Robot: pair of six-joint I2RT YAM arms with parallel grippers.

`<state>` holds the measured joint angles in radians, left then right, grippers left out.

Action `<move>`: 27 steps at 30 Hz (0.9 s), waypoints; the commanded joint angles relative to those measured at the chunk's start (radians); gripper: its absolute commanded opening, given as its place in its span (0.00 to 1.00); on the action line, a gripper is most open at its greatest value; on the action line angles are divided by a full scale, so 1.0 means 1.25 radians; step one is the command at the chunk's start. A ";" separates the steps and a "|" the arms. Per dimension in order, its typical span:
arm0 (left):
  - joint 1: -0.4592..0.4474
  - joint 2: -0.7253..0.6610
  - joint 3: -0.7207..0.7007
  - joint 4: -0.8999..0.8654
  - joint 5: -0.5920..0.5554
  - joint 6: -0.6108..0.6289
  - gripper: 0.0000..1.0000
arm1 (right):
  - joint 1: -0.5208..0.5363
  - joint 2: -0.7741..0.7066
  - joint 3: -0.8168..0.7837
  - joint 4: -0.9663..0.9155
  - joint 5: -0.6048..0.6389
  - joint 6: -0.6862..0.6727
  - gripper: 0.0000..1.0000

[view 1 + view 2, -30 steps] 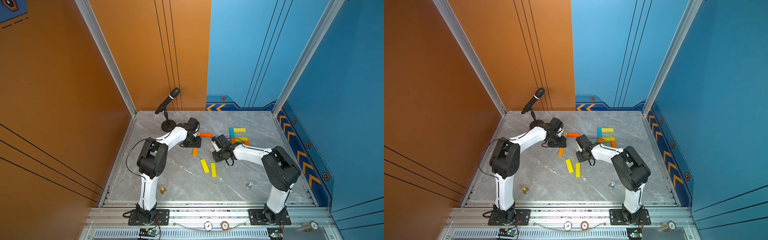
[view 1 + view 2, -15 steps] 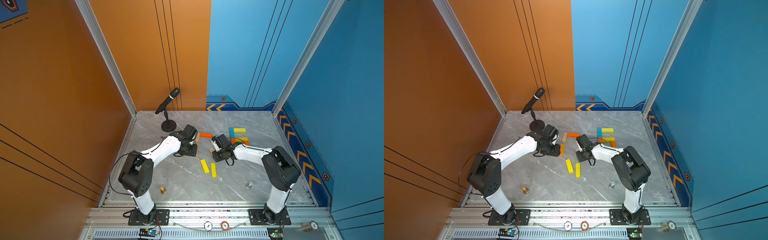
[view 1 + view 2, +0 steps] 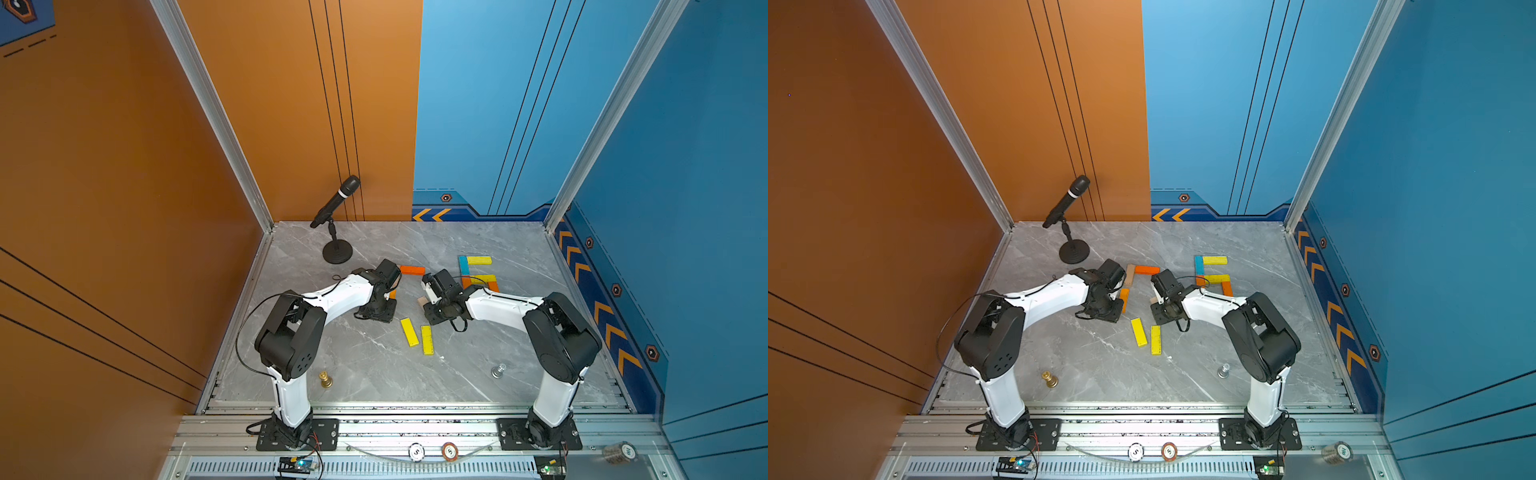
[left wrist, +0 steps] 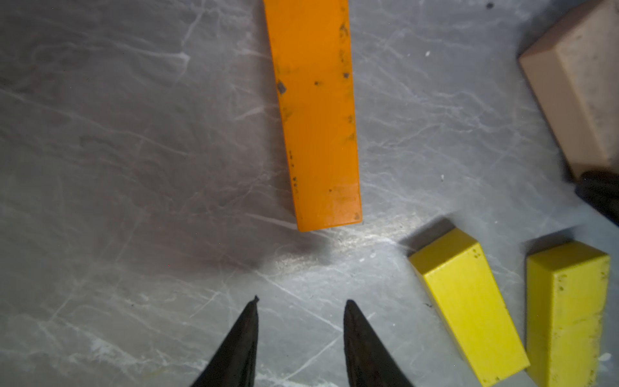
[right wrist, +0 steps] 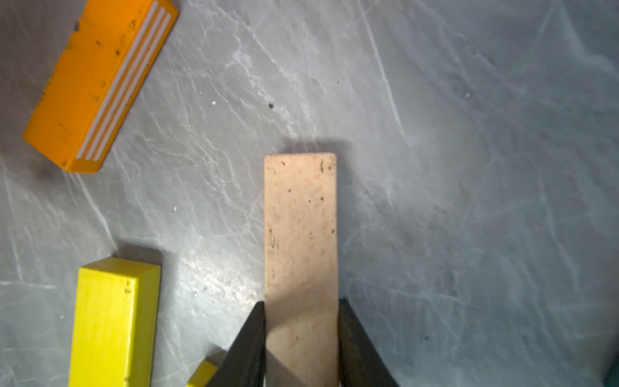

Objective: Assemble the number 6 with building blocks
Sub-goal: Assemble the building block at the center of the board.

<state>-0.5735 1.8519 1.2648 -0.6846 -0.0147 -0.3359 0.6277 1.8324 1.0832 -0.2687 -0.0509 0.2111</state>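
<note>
right hand [image 5: 301, 301] | clamps pale block [image 5: 300, 217] | held end out of frame

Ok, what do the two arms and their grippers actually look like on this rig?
Both match: the left arm and right arm have glossy white links between bulky black joint housings. A thin black cable loops beside the left one. The left gripper and right gripper end in slim, pointed black fingers.

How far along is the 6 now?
Looks done: orange top bar, and the left side, a wood block and an orange block in line. In hand: the right claw grips a second wood block; the left claw is empty. Left: the lower loop; two yellow blocks lie loose.
</note>
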 commanded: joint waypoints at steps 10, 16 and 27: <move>-0.009 0.070 0.055 -0.008 -0.048 0.022 0.28 | 0.001 -0.018 0.000 -0.013 0.007 0.004 0.34; -0.006 0.083 0.075 -0.008 -0.053 0.021 0.25 | 0.000 -0.014 0.004 -0.013 0.006 0.005 0.34; -0.002 0.102 0.097 -0.008 -0.043 0.018 0.23 | 0.000 -0.009 0.005 -0.012 0.004 0.003 0.34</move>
<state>-0.5770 1.9621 1.3567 -0.6773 -0.0536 -0.3180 0.6273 1.8324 1.0832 -0.2691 -0.0513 0.2108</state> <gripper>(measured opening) 0.238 0.342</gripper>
